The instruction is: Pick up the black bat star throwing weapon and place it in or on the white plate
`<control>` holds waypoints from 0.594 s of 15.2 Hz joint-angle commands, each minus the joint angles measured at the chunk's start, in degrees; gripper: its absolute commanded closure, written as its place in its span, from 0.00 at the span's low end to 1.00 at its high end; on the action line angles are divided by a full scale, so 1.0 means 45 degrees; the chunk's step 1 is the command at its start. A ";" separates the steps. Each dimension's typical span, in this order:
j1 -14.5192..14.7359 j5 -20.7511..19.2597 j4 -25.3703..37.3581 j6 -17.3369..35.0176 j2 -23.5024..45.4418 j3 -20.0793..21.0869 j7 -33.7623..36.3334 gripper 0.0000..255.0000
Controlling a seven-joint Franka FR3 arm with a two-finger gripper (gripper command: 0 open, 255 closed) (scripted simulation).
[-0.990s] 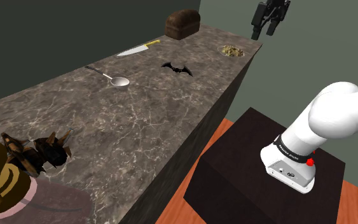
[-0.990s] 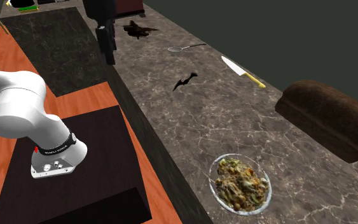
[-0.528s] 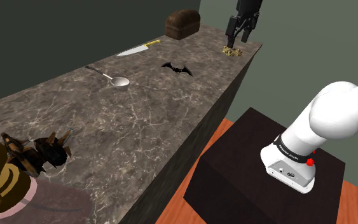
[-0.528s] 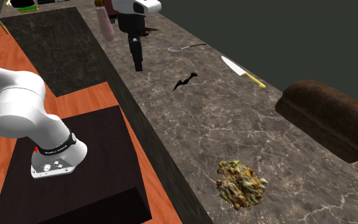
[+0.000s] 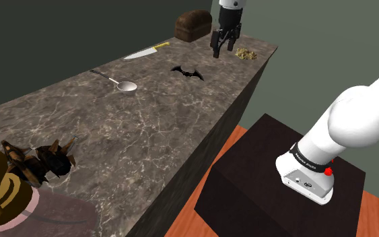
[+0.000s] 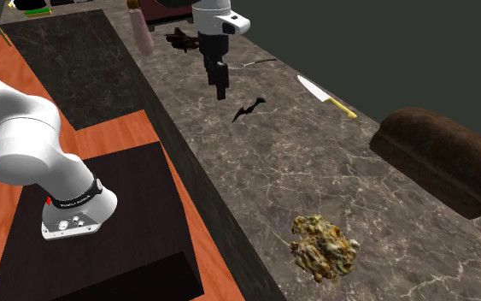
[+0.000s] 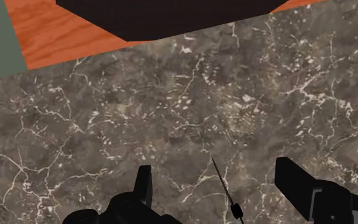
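The black bat star [image 5: 187, 72] lies flat on the dark marble counter [image 5: 147, 128], also seen in the second exterior view [image 6: 249, 109]. A heap of greenish-brown food [image 5: 246, 54] [image 6: 324, 246] sits near the counter's corner, drawn with no rim around it. My gripper [image 5: 223, 50] [image 6: 219, 85] hangs open above the counter, fingers pointing down, between the star and the food and holding nothing. In the wrist view the fingers [image 7: 144, 184] stand wide apart over bare marble, with a thin black sliver [image 7: 222, 184] between them; I cannot tell what it is.
A brown loaf [image 5: 193, 24], a knife [image 5: 144, 52] and a spoon [image 5: 117, 81] lie further along the counter. A dark spiky object [image 5: 46, 161] sits at the near left end. The black stand [image 5: 282, 182] is beside the counter edge.
The gripper swung from off the counter's corner, past the food heap, to above the counter near the bat star. The clear rim around the food vanished after the first frame.
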 commanded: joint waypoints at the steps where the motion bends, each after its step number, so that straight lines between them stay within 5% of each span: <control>1: 0.0085 -0.0088 0.0346 0.0533 0.0843 0.0115 -0.0012 0.00; 9: 0.0436 -0.0668 0.2783 0.1841 0.4516 0.0516 0.0005 0.00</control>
